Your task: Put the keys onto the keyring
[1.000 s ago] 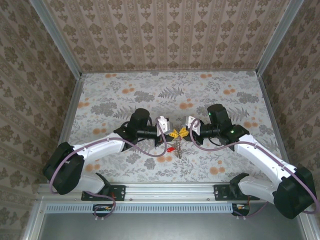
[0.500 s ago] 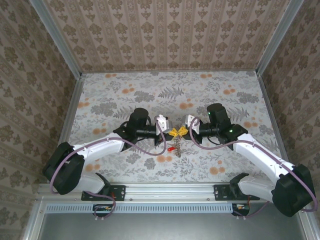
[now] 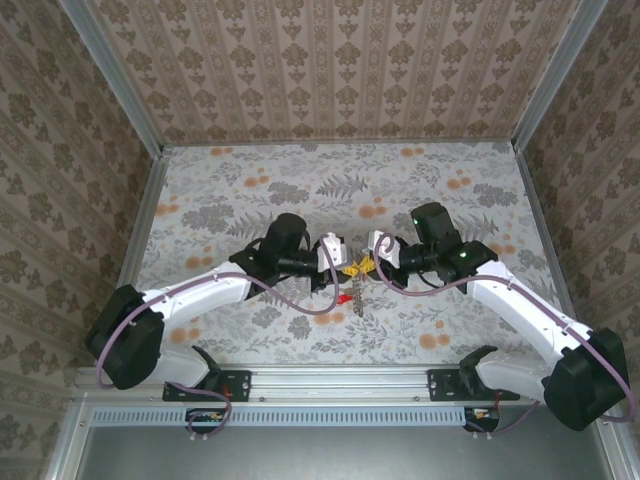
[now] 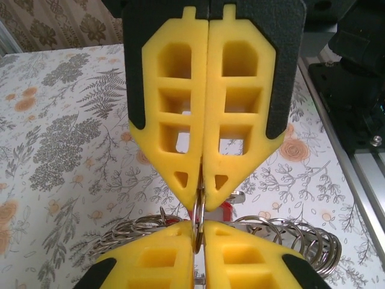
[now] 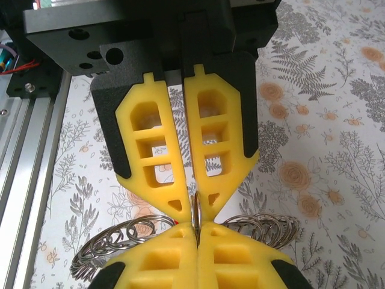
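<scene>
The floral-patterned surface [image 3: 250, 170] is closed in on 3 sides by wallpapered walls [image 3: 330, 70], with an aluminium rail [image 3: 340, 383] along its near edge. Its far half and both side strips lie open. All the action sits near the middle, somewhat toward the near edge.

The 2 arms reach inward from the near corners, the left arm [image 3: 200, 295] and the right arm [image 3: 520, 310], and their tips meet nose to nose. The left gripper [image 3: 345, 268] and the right gripper [image 3: 368, 264] each have yellow foam-like pads with cut-out windows on black backing. In the wrist views both pairs of jaws are closed. Each pinches the same thin metal ring edge-on, and the opposing tips almost touch.

That ring belongs to the keyring [image 3: 358, 298]. From above it is a small grey cluster dangling just below the meeting point. Close up, many silvery wire loops [image 4: 289, 232] fan out to either side of the pinched ring. Whether it touches the surface cannot be told.

A red-tagged key [image 3: 342, 297] hangs just left of the cluster, its glossy red tag far smaller than either gripper.
</scene>
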Controlling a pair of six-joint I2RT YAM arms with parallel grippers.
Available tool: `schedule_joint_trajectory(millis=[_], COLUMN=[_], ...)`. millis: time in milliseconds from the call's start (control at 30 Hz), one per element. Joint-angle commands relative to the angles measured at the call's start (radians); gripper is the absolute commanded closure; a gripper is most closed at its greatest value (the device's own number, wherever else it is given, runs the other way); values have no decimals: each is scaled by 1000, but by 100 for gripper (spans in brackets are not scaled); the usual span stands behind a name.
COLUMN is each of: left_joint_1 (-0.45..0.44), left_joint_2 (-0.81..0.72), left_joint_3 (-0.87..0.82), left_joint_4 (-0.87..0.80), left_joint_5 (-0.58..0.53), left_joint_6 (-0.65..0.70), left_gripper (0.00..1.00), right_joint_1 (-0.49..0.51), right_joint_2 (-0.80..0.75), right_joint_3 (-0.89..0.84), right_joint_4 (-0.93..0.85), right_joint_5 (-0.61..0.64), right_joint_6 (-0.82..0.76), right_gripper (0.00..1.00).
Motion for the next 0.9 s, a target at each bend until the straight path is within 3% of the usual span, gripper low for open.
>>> schedule_joint_trajectory(millis=[0,300,367,433,567,867], left_joint_1=[-15,-29,-28,-30,-13,16], left_joint_2=[1,10,10,5,-10,-30], left_joint_3=[45,56,55,45,5,-40], left_joint_4=[-73,-55,-54,-35,46,137], left_joint_5=[-16,-61,-53,-48,2,96], left_joint_6=[65,66,65,56,12,-57], left_gripper=[88,86,98,100,100,100], right_joint_1=[18,46,48,49,26,-17], right_joint_2=[7,26,25,14,-14,-18], right_joint_3=[47,84,85,75,1,-66], right_joint_4=[-61,-113,-112,-91,3,110], right_joint_5=[19,64,67,65,46,-44], right_joint_6=[-34,-43,-37,-20,7,55], right_gripper=[100,100,98,95,87,86])
